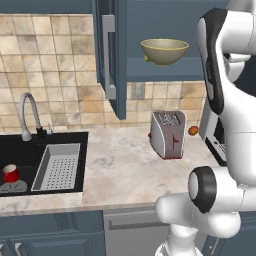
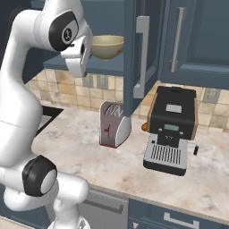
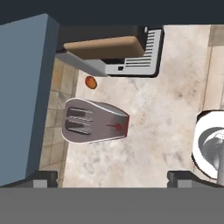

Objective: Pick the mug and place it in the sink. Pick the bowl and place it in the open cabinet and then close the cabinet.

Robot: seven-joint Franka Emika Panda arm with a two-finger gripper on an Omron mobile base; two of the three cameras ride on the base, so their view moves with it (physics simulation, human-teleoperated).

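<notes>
**Worktop and cabinet shelf**

The marbled worktop (image 1: 125, 170) carries a silver toaster (image 1: 168, 133). Just right of the toaster lies a small orange thing (image 1: 193, 130); beyond it stands a black coffee machine (image 2: 171, 127). Above the toaster, the bowl (image 1: 164, 51) sits on the cabinet (image 1: 112, 55) shelf.

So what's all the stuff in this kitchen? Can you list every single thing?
mug: one, red, inside the sink.
sink: one, black, left end of the counter.
tray: one, grey with holes, in the sink's right half.
faucet: one, chrome, behind the sink.
bowl: one, olive-tan, on the open cabinet's shelf.
cabinets: several, dark blue, one door open, silver bar handles.
toaster: one, silver, mid-counter.
coffee machine: one, black and silver, right of the toaster.
small orange thing: one, between toaster and coffee machine.
counter: one, pale marble.
gripper: one, dark tips, open, empty, above the toaster.
</notes>
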